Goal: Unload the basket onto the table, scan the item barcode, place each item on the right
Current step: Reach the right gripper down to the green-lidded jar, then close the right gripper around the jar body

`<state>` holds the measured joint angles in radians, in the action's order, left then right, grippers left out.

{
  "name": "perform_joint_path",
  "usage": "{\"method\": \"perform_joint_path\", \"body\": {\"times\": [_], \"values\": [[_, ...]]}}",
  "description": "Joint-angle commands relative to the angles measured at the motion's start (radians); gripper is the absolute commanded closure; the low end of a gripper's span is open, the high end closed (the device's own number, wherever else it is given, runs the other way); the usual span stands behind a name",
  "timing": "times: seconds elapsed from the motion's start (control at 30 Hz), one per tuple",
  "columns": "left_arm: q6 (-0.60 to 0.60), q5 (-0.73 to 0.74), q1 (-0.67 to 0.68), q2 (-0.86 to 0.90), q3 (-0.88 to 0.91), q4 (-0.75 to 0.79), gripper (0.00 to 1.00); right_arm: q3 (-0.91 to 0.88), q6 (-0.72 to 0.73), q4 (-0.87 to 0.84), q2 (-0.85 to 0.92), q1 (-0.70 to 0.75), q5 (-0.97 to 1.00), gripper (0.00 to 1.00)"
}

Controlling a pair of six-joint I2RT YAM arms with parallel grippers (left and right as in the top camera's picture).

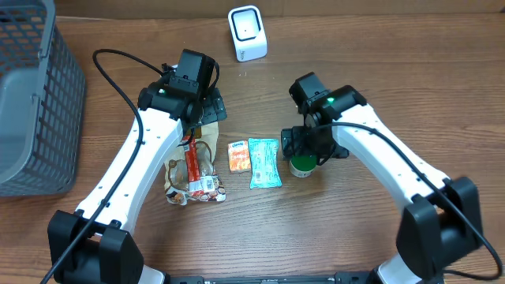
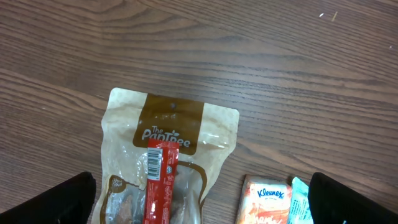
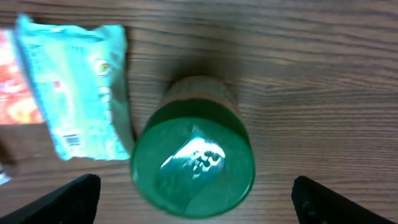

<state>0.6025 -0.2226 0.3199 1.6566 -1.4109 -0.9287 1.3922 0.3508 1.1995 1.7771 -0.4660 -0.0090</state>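
Looking down past your right gripper [image 3: 199, 202], you see its fingers spread wide at the lower corners of the view. The green-lidded jar [image 3: 193, 165] stands upright on the table [image 1: 355, 47] between them, touched by neither. Your left gripper [image 2: 202, 199] is likewise released and grasps nothing, hanging over the brown pouch [image 2: 171, 124], which lies flat with a red stick [image 2: 160, 180] on top. The white scanner [image 1: 247, 33] stands near the table's far edge, well apart from the jar, with a teal packet [image 1: 264, 162] just beside the jar.
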Motion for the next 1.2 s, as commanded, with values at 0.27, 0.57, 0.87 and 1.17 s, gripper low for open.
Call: {"method": "perform_joint_path", "body": {"times": [0.27,0.57,0.87,1.17], "values": [[0.003,-0.020,-0.001,-0.009,-0.012,-0.002,0.00,-0.084,-0.022,-0.111,0.032,-0.006,0.035,0.04],[0.003,-0.020,-0.001,-0.009,-0.012,-0.002,0.00,-0.130,-0.071,-0.167,0.032,-0.006,0.035,0.23],[0.003,-0.020,-0.001,-0.009,-0.012,-0.002,0.00,-0.130,-0.182,-0.166,0.032,-0.004,0.046,0.28],[0.003,-0.020,-0.001,-0.009,-0.012,-0.002,0.00,-0.130,-0.164,-0.177,0.032,-0.004,0.053,0.00]]}}
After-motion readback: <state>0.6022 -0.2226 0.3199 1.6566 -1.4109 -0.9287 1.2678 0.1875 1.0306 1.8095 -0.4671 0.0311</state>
